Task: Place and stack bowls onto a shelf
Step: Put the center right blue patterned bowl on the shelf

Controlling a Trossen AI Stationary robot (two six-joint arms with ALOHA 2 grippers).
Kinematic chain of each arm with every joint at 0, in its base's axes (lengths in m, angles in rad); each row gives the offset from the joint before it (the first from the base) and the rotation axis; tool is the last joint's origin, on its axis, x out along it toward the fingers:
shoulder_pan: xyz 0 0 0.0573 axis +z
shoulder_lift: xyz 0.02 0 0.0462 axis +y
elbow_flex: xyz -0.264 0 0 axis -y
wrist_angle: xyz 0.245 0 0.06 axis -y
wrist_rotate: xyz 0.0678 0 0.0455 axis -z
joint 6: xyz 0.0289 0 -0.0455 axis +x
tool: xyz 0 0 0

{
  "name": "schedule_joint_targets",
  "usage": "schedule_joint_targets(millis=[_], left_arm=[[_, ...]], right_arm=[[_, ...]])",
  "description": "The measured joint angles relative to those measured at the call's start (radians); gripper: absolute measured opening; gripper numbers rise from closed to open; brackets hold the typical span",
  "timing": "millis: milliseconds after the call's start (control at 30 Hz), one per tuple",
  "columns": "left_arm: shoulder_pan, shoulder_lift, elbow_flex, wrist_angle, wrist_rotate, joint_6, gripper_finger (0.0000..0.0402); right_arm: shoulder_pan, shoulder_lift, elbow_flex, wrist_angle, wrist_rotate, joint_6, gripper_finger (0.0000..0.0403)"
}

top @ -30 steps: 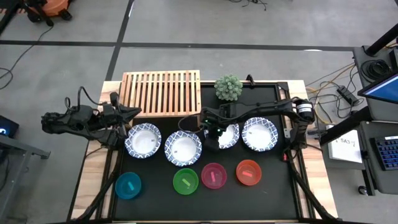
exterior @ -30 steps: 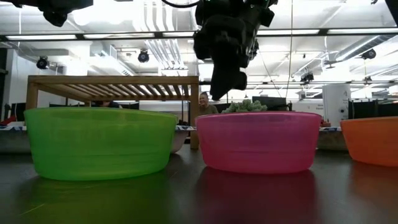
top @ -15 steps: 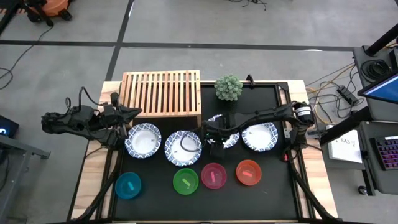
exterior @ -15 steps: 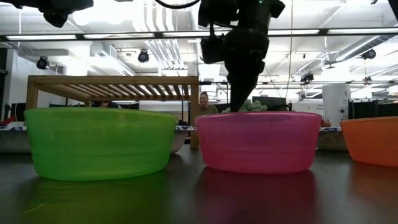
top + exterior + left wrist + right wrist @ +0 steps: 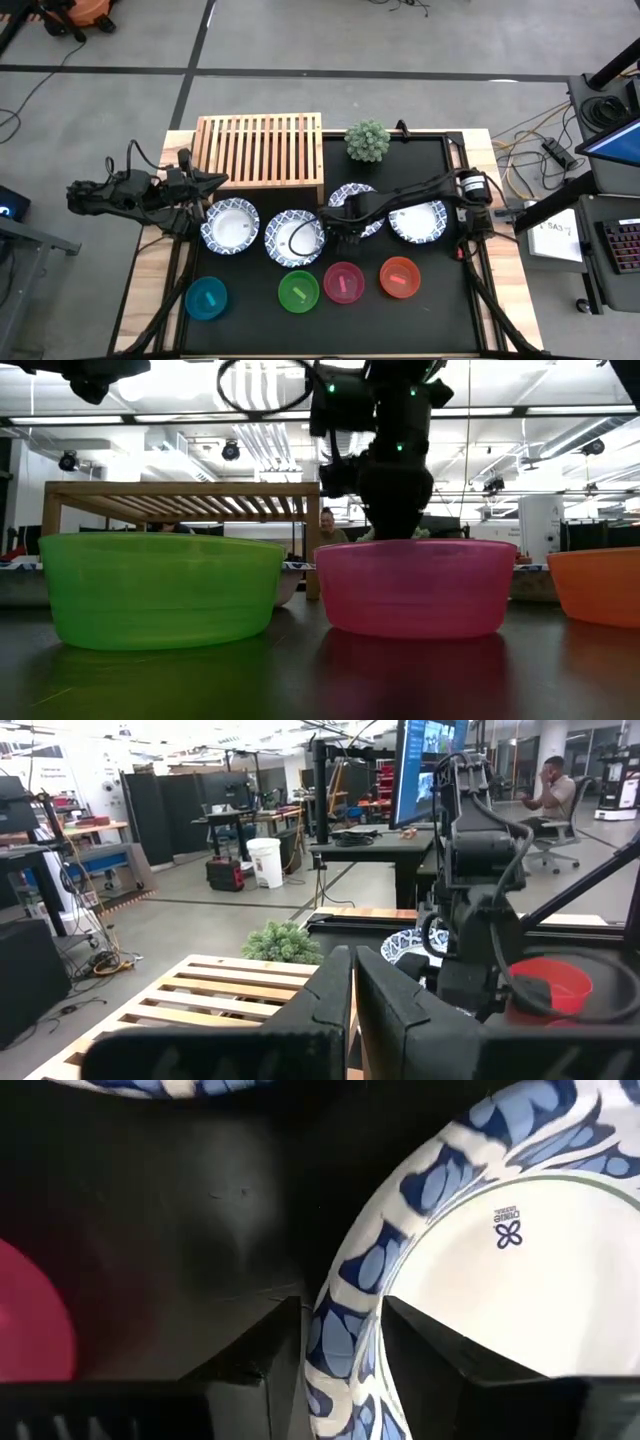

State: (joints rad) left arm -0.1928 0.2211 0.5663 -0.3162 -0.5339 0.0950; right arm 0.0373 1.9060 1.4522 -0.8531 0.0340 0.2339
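While the left pincer [image 5: 215, 180] waits w/ fingers pressed together at the counter's [image 5: 150, 260] left edge beside the shelf [image 5: 260, 148], the right pincer [image 5: 328, 222] is open astride the rim of the second white bowl [image 5: 293, 238], mid-row, behind the pink bowl [image 5: 343, 282].

From my station I see a small green potted plant [image 5: 367, 140] at the back of the black mat [image 5: 440, 300] on the wooden bench [image 5: 500, 270]. Off to the right sits a keyboard [image 5: 622, 245]. Across the room a person [image 5: 556, 795] sits in an office chair well to the right of a white bin [image 5: 265, 862].
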Motion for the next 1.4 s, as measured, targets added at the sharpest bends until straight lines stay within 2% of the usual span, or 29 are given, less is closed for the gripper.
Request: schedule_joint_targets(millis=[200,467,800,967,1167,1400], left_arm=[[0.0,0.0,0.0,0.0,0.0,0.0,0.0],[0.0,0.0,0.0,0.0,-0.001,0.0,0.0],[0.0,0.0,0.0,0.001,-0.001,0.0,0.0],[0.0,0.0,0.0,0.001,-0.001,0.0,0.0],[0.0,0.0,0.0,0.006,-0.001,0.0,0.0],[0.0,0.0,0.0,0.01,-0.001,0.0,0.0]], right_arm=[[0.0,0.007,0.0,0.003,-0.012,0.01,0.0094],[-0.001,-0.043,0.0,-0.014,-0.033,0.04,0.0015],[-0.002,-0.231,0.054,-0.103,-0.095,0.083,0.0013],[-0.002,-0.369,0.129,-0.098,-0.071,0.082,0.0013],[-0.007,-0.475,0.165,0.063,0.071,-0.087,0.0013],[-0.076,-0.42,0.164,0.327,0.098,-0.39,0.0013]])
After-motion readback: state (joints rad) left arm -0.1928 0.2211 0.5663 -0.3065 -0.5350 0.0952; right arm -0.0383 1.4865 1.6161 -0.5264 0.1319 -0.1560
